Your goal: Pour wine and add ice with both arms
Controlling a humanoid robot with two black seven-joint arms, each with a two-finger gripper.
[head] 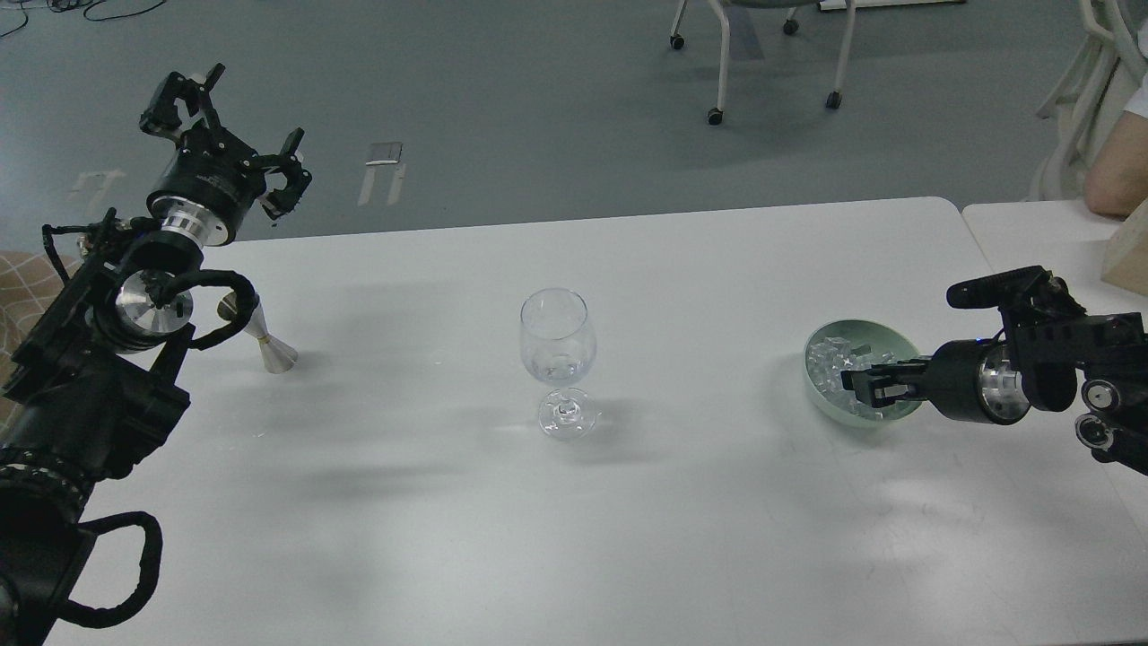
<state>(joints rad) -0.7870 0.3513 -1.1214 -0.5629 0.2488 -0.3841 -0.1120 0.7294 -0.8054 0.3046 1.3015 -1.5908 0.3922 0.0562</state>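
A clear stemmed glass (557,345) stands at the table's middle, with a little clear wine (556,367) in its bottom. A pale green bowl (883,336) at the right holds several clear ice cubes (827,359). My right gripper (863,388) reaches in from the right, low over the bowl's near side, its tips among the ice. It is dark and I cannot tell its fingers apart or see anything held. My left gripper (229,126) is open and empty, raised above the table's far left corner.
A metal double-cone jigger (267,339) stands on the white table (682,502) at the left, partly behind my left arm. A second table (1031,224) adjoins at the right, with a person's arm (1112,175) beyond it. Wheeled chair legs (717,90) stand on the floor behind.
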